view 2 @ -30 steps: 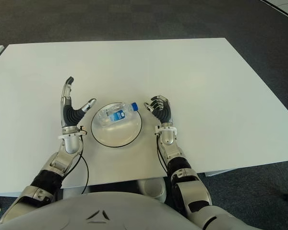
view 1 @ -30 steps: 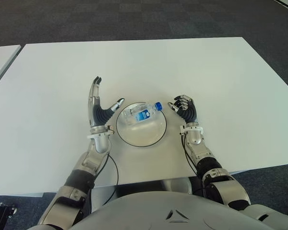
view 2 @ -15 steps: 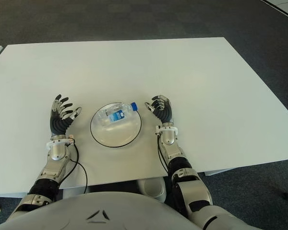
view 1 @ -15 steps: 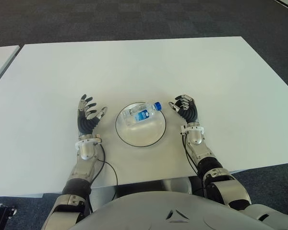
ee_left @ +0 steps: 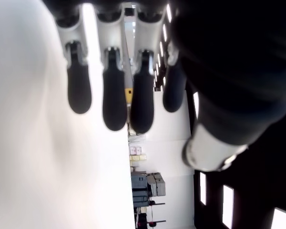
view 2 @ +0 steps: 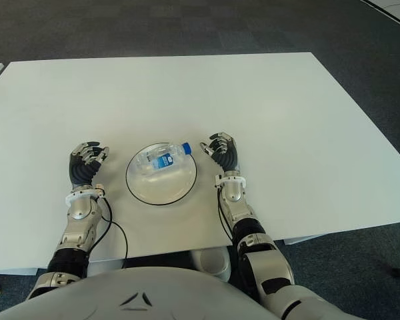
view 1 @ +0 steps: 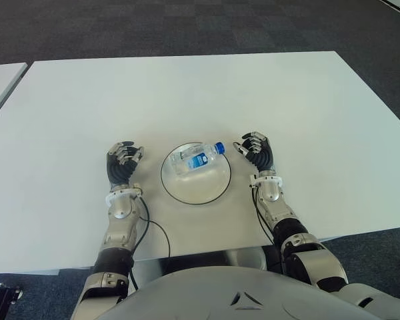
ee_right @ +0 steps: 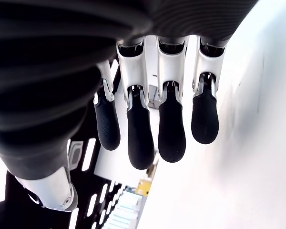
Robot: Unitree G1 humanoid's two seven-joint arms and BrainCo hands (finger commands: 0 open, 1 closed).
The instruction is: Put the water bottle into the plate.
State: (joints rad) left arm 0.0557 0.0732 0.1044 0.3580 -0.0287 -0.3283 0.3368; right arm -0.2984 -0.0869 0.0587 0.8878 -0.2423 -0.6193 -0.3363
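Left hand [view 1: 122, 165] curled, grasping nothing, left of round white black-rimmed plate [view 1: 213, 190] | right hand [view 1: 256, 152] curled, empty, just right of plate | clear plastic water bottle with blue cap and label [view 1: 197, 157] lying on its side in plate, cap over rim | white table [view 1: 187, 93] | step: placement apparently done | next: none needed beyond keeping hands off.
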